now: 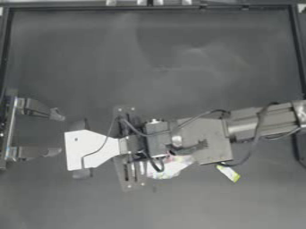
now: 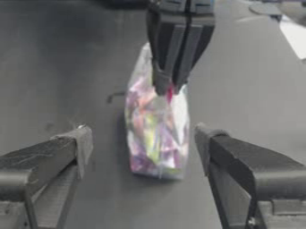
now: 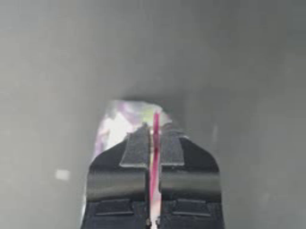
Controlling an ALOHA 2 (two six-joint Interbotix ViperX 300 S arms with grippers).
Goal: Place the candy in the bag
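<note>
The bag [image 1: 173,167] is a clear zip bag with a colourful sheen and a pink-red seal strip. My right gripper [image 1: 156,159] reaches in from the right and points down, shut on the bag's seal at the top. The left wrist view shows the bag [image 2: 156,134] lying on the table under the right gripper [image 2: 169,87]. In the right wrist view the pink strip runs between the shut right gripper [image 3: 154,129], with the bag [image 3: 122,118] below. The candy [image 1: 228,173], small and yellow-green, lies on the table right of the bag. My left gripper [image 1: 55,133] waits open at the left, facing the bag.
A white flat arm part [image 1: 90,150] juts out left of the bag, between it and the left gripper. The right arm [image 1: 263,118] and its cables cross the middle of the table. A frame rail [image 1: 149,5] runs along the far edge.
</note>
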